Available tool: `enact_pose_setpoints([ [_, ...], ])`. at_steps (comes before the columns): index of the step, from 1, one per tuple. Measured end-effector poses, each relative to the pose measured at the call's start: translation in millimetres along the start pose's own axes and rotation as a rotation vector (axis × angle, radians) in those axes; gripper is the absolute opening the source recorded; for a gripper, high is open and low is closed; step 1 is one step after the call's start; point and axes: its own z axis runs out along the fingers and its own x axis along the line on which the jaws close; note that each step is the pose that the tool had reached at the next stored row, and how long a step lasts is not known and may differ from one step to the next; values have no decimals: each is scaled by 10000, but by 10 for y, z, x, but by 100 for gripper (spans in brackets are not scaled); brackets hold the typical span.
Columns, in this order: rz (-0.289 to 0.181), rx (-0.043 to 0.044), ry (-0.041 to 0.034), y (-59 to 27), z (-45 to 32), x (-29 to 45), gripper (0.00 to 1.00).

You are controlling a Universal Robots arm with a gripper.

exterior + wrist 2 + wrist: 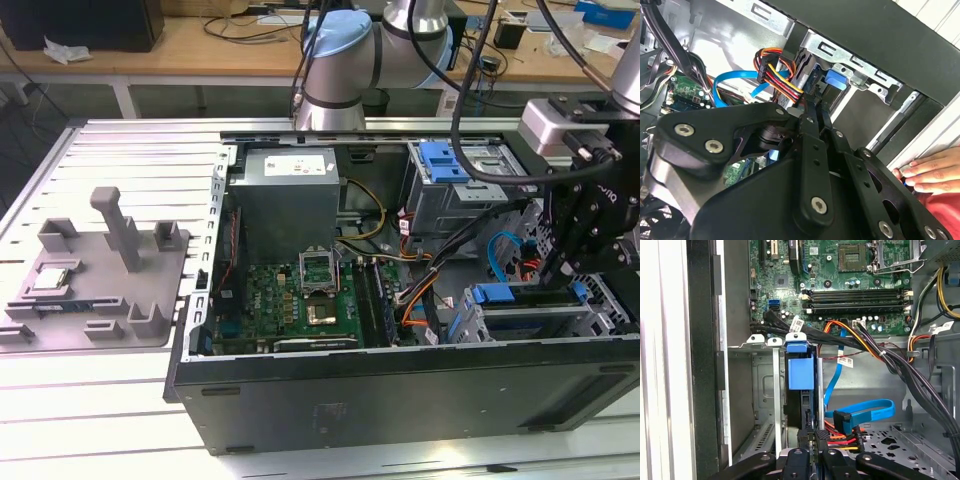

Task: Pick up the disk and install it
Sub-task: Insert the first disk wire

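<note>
The gripper (811, 432) is inside the open computer case (400, 400), at the drive bay (765, 390) on the exterior view's right. Its two fingers (807, 120) are drawn nearly together. Judge them clenched on the near edge of the disk (801, 380); the contact itself is hidden behind the finger bodies, so treat the grasp as probable.

Locate the disk directly ahead of the fingertips, with no gap between them. It stands on edge in the bay, between the bay's metal walls. Its long axis runs straight away from the gripper toward the motherboard (840, 270), in line with the fingers. The blue carrier end is the far end, nearest the motherboard.

Note the blue data cable (865, 410) and the red, yellow and orange power leads (837, 440). They lie just beside the fingers, on the open side of the bay.

Observe a person's hand (927, 170) resting outside the case wall, apart from the gripper.

Judge the pick complete and the disk largely seated in its slot.
</note>
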Motion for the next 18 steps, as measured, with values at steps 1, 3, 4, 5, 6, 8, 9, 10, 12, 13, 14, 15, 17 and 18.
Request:
enact_pose_setpoints([
  [1,0,0,-2,0,6,0,16],
  [3,0,0,-1,0,16,-1,16],
  [4,1,1,2,1,27,-1,16],
  [5,0,1,-2,0,41,-3,16],
  [6,0,0,-5,1,53,-3,16],
  [8,0,1,0,1,62,-3,16],
  [9,1,0,-3,1,65,-4,16],
  [10,1,0,-1,1,65,-3,16],
  [12,1,0,0,1,66,-4,16],
  [13,0,0,-1,1,67,-4,16],
  [14,0,0,0,1,67,-4,16],
  [15,1,0,-1,1,68,-4,16],
  [17,0,1,0,1,69,-4,16],
  [18,0,0,-1,1,69,-4,16],
])
